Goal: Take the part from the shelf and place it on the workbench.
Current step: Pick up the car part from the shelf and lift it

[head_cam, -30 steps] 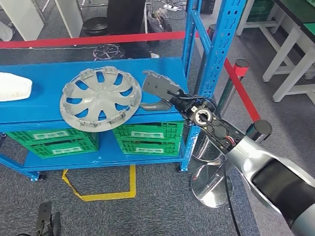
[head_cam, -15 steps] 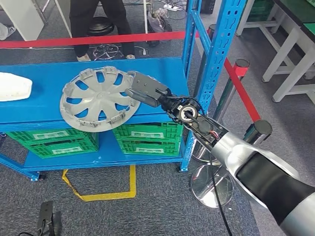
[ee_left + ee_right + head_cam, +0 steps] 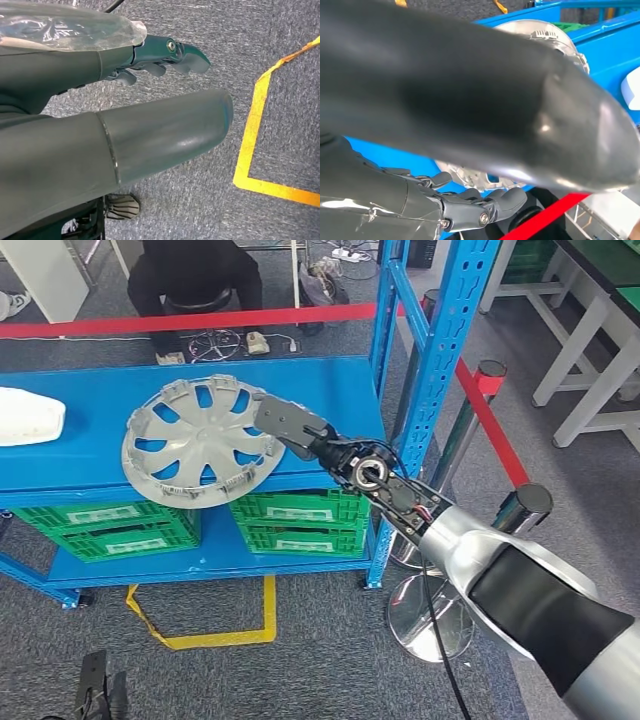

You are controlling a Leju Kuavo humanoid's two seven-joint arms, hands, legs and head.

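Nearest the camera, the robot's silver right arm reaches forward to a blue shelf (image 3: 332,390), and its right hand (image 3: 290,424) sits at the near right rim of a grey hubcap (image 3: 202,440). In the right wrist view the thumb lies over the rim and the dark fingers (image 3: 486,207) under it, apart, apparently bracketing the edge for a pinch; whether they already clamp it cannot be told. The hubcap lies flat at the shelf's front, overhanging the edge, which leaves its rim reachable. Its left hand (image 3: 113,125) hangs over grey carpet, fingers spread, holding nothing. Behind the shelf runs a red barrier tape (image 3: 189,320).
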